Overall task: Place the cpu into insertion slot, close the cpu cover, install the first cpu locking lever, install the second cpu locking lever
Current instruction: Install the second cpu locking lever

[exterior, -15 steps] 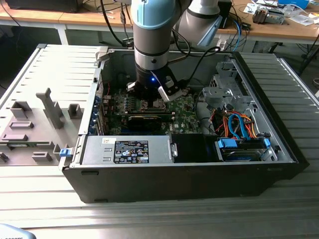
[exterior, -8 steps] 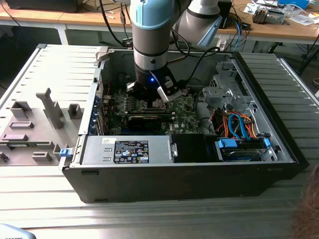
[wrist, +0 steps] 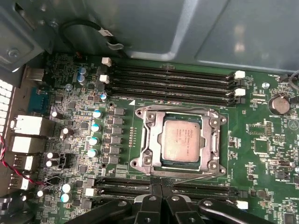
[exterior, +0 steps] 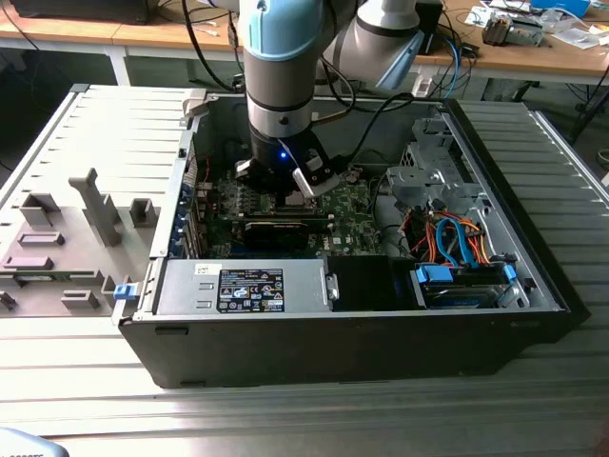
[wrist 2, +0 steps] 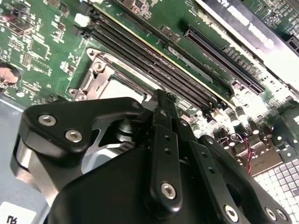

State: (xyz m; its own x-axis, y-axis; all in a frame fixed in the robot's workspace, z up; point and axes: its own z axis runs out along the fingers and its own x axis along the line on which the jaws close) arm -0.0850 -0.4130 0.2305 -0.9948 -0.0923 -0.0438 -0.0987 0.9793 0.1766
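lab: cluttered workbenches (exterior: pixel 533 48), cables

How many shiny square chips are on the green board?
1. The cpu lies mid-way across the green board in the first wrist view, inside a silvery metal frame, near the end effector. Others may be hidden.

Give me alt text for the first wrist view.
A silvery cpu sits in the insertion slot on a green motherboard, framed by the metal cpu cover, with the black end effector close beside the socket.
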